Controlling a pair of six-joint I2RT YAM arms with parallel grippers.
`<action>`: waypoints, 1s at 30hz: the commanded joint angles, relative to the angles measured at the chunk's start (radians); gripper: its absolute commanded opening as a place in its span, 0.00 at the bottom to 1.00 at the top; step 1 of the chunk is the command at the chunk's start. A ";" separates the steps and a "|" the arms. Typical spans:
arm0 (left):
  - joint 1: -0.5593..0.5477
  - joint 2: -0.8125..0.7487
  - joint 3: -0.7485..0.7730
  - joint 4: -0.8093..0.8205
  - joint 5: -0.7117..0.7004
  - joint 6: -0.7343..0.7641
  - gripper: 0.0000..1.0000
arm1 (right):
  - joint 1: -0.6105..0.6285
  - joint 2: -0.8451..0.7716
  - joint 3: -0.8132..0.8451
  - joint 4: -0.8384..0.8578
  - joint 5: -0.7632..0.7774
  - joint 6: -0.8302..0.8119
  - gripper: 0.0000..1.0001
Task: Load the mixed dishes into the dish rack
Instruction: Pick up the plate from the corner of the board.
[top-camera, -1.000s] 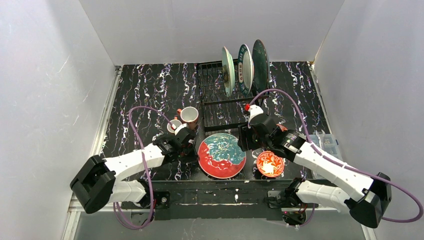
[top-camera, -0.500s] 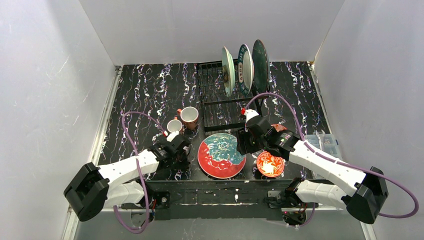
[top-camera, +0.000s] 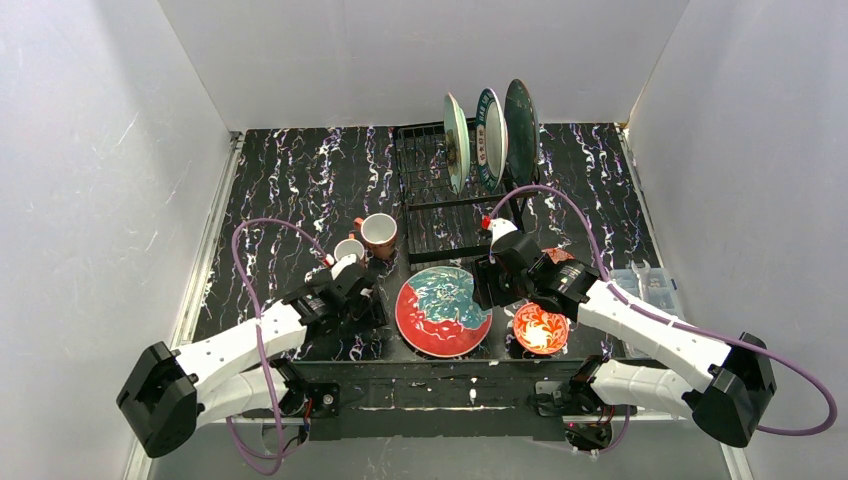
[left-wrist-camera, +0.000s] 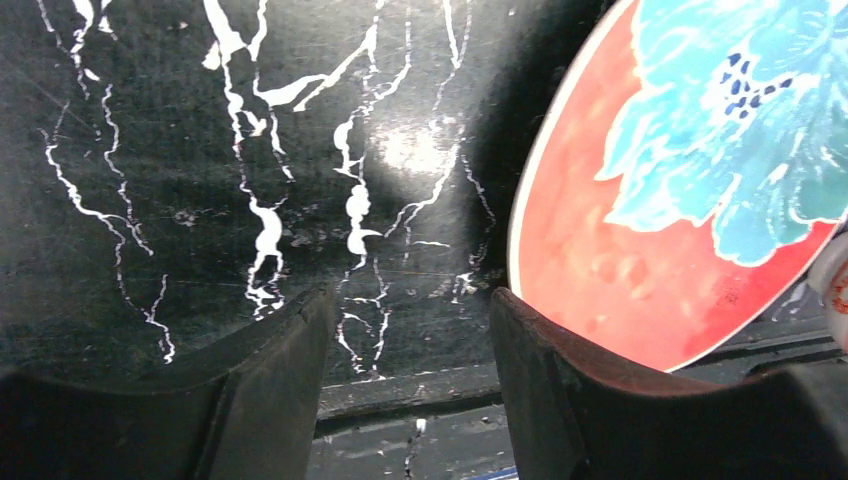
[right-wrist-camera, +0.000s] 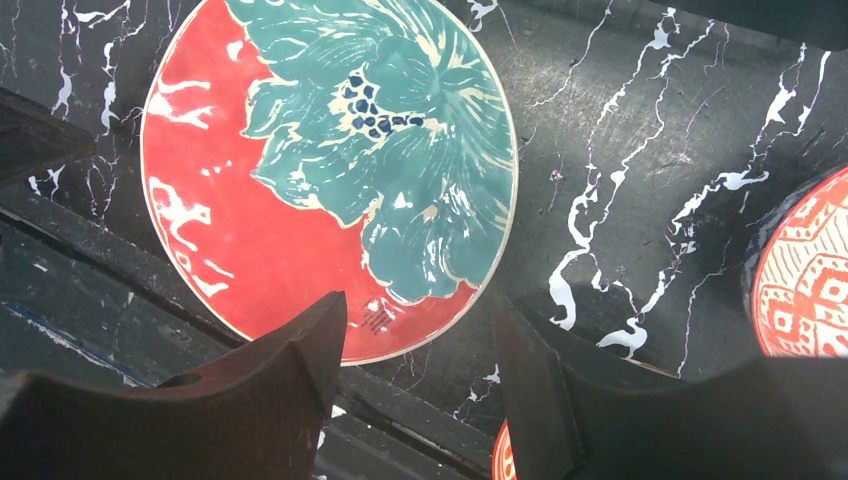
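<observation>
Moved: left gripper (left-wrist-camera: 405, 300) pulled back, just off red plate (top-camera: 443, 311) rim
Left gripper: jaws apart, empty
Right gripper (right-wrist-camera: 420, 310): jaws apart, empty, over plate's edge
Red plate: flat on table (top-camera: 300, 180), outside dish rack (top-camera: 430, 180)

The top camera looks down from high behind the robot over the whole table (top-camera: 300, 170). The left wrist camera sits very low and close, looking past the left gripper (left-wrist-camera: 405, 340); the red plate (left-wrist-camera: 680, 230) is to its right. The right wrist camera looks from higher past the right gripper (right-wrist-camera: 415, 340), with the same plate ahead of it. All three views share this plate.
</observation>
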 joint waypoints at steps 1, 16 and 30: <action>0.002 0.011 0.049 -0.017 0.018 0.015 0.59 | 0.006 -0.004 0.009 0.022 0.000 0.006 0.64; 0.000 0.209 0.104 0.101 0.053 0.035 0.62 | 0.006 -0.048 -0.013 0.005 0.022 0.008 0.64; 0.000 0.236 0.041 0.128 0.040 0.032 0.19 | 0.006 -0.035 -0.045 0.025 0.009 0.015 0.64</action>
